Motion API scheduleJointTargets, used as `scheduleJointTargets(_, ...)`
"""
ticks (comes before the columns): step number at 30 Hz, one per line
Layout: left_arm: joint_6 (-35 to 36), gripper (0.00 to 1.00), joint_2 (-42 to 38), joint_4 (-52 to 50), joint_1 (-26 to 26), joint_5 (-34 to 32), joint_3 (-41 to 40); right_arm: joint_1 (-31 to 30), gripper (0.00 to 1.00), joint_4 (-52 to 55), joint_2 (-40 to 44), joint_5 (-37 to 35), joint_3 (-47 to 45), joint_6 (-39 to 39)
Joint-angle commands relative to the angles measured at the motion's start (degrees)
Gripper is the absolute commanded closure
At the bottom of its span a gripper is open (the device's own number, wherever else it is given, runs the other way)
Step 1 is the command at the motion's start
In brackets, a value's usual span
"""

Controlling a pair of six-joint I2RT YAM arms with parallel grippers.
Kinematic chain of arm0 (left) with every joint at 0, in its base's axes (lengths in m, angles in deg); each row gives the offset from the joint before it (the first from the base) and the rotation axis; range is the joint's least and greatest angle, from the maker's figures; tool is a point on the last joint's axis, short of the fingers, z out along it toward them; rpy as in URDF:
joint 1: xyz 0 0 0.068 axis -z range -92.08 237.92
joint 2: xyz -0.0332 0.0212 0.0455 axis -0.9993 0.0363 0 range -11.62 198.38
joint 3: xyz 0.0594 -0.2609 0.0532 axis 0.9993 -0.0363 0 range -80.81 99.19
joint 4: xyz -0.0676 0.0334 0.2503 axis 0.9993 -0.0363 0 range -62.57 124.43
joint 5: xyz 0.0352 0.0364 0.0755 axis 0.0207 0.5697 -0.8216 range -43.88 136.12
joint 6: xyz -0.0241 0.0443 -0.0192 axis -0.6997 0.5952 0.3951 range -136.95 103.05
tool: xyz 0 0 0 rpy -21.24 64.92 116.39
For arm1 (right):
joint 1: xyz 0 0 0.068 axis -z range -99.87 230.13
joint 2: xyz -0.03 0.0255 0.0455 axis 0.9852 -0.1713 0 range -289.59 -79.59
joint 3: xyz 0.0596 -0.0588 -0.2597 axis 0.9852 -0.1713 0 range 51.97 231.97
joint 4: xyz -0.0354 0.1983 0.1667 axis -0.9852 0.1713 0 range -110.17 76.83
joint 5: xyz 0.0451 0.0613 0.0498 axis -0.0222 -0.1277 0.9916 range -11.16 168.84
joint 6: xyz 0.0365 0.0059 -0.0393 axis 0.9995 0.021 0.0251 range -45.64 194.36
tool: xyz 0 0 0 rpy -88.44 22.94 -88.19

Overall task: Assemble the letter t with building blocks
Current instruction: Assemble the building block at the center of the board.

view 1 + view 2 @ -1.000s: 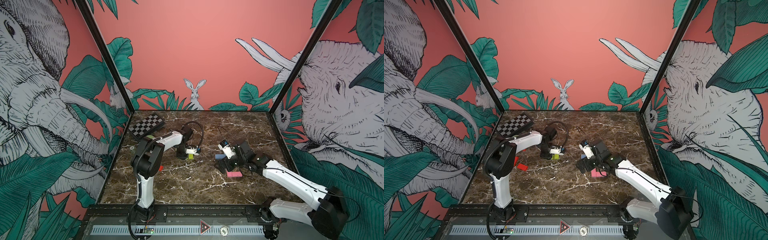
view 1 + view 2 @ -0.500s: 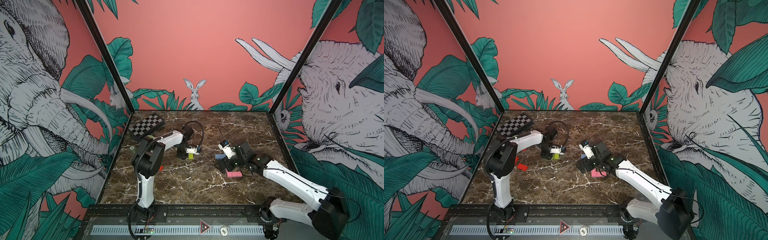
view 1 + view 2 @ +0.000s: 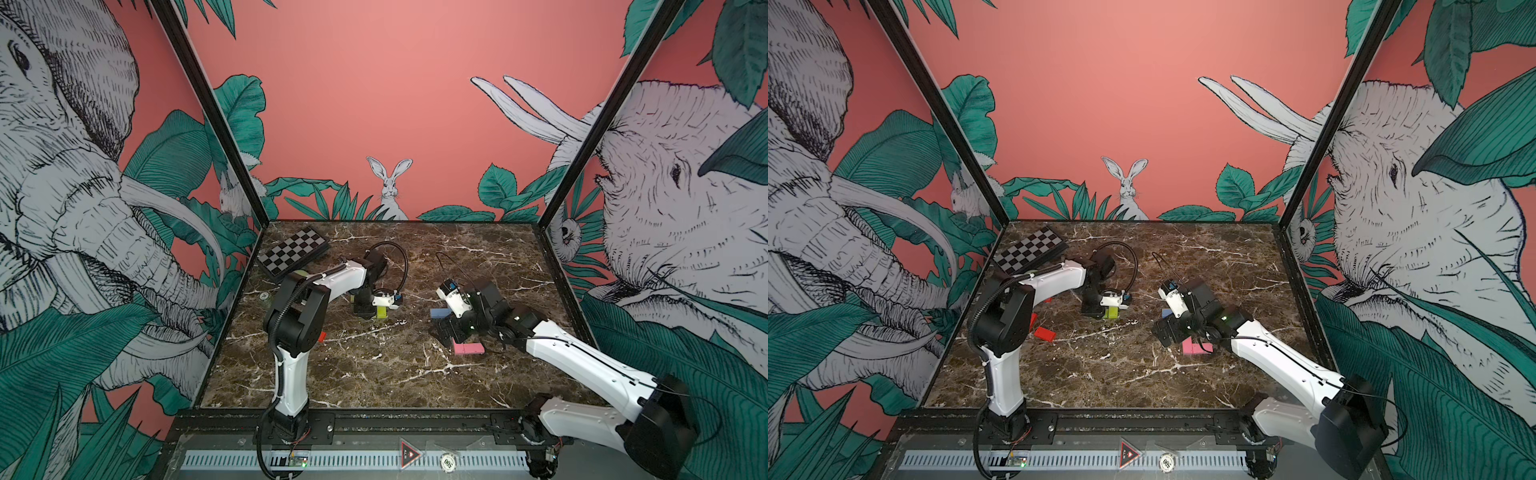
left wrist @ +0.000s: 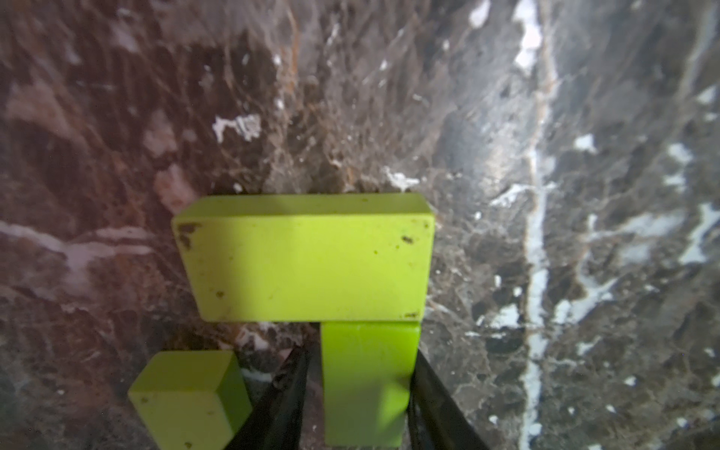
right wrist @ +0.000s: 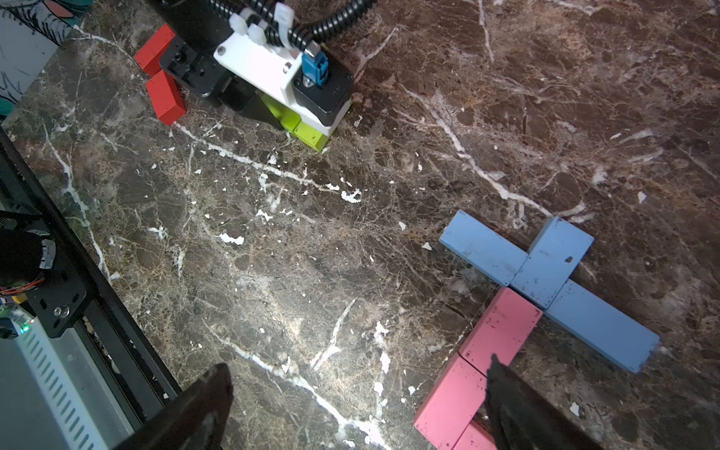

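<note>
Straddling green stem block near middle of worktop, left jaws narrow, gap one side. Risk: jaw drags stem on retreat, splitting it from green crossbar block. Right jaws wide, empty, over pink blocks; could nudge them.

Crosswise block abuts the end of stem block
</note>
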Motion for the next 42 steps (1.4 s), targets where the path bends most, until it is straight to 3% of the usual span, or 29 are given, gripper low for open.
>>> scheduleJointTargets(1, 0.6, 0.56, 1.4, -0.2, 0.2, 0.1, -0.4, 0.0, 0.01, 0.0, 0.6, -0.2, -0.6, -0.4)
scheduleJointTargets(30, -0.7, 0.58, 2.2, -0.8, 0.9, 0.8, 0.6, 0.0, 0.02, -0.1, 0.6, -0.1, -1.3, -0.4)
scheduleJointTargets(42, -0.9, 0.64, 2.3, -1.0, 1.0, 1.5, 0.5, 0.2, 0.01, 0.0, 0.6, -0.1, -1.5, -0.4)
